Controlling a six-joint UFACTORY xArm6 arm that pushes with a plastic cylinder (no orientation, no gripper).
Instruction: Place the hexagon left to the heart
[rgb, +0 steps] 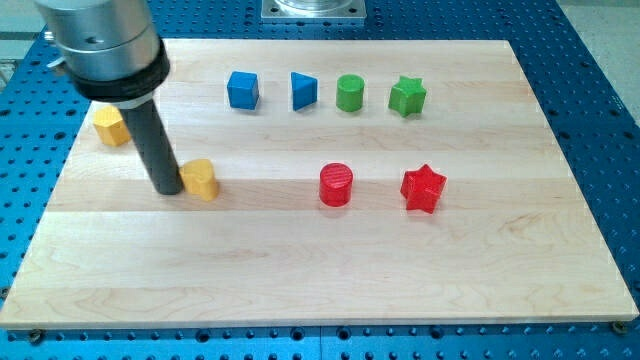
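The wooden board (330, 250) carries every block, and the rod descends onto it from the view's top-left, ending at my tip (167, 190). The tip is a plain rod end: it has no jaws, holds nothing and can only push. The yellow heart (201, 179) lies immediately to the tip's right, touching or nearly so; contact cannot be confirmed. The yellow hexagon (111, 126) lies up and to the left of the tip, partly hidden behind the rod, so it is not yet at the heart's left. The tip occupies the very spot the hexagon needs, probably because it sits between both yellow blocks. Well to the tip's right stand the red cylinder (336, 185) and red star (422, 188); farther up-right are the blue cube (242, 89), blue triangle (303, 90), green cylinder (350, 93) and green star (407, 96), none obstructing
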